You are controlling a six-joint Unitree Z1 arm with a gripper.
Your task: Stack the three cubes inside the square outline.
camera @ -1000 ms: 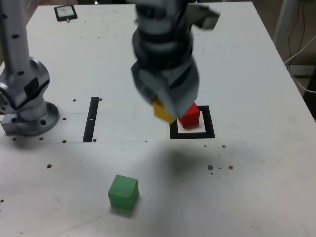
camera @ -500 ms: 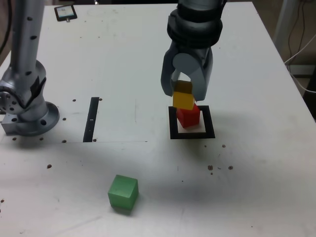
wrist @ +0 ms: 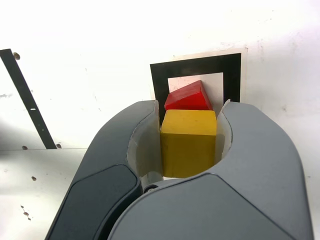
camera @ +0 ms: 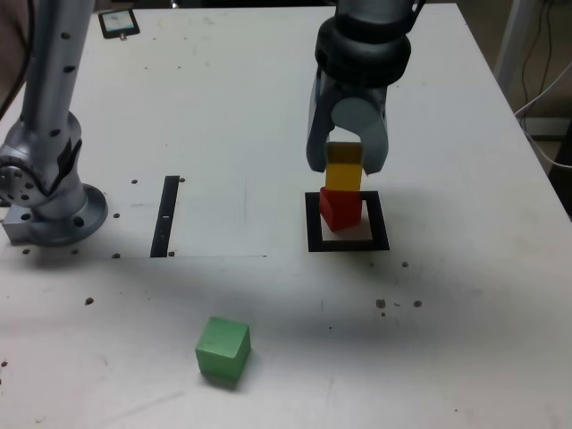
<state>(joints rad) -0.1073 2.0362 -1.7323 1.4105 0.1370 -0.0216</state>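
Over the square outline (camera: 349, 241) I have the tool (camera: 345, 166) clenched on the yellow cube (camera: 343, 170), a jaw pressed to each side of it; the wrist view shows the same grip, the yellow cube (wrist: 189, 142) wedged between the pale inner pads. The yellow cube sits directly above the red cube (camera: 340, 209); whether the two touch I cannot tell. The red cube stands inside the outline on its cream centre, toward the far side in the exterior view. The green cube (camera: 222, 348) lies alone on the desk (camera: 447, 340), well apart, near the exterior view's lower left. A black strip (camera: 166, 215) lies on the desk between the arm's base (camera: 54, 201) and the outline.
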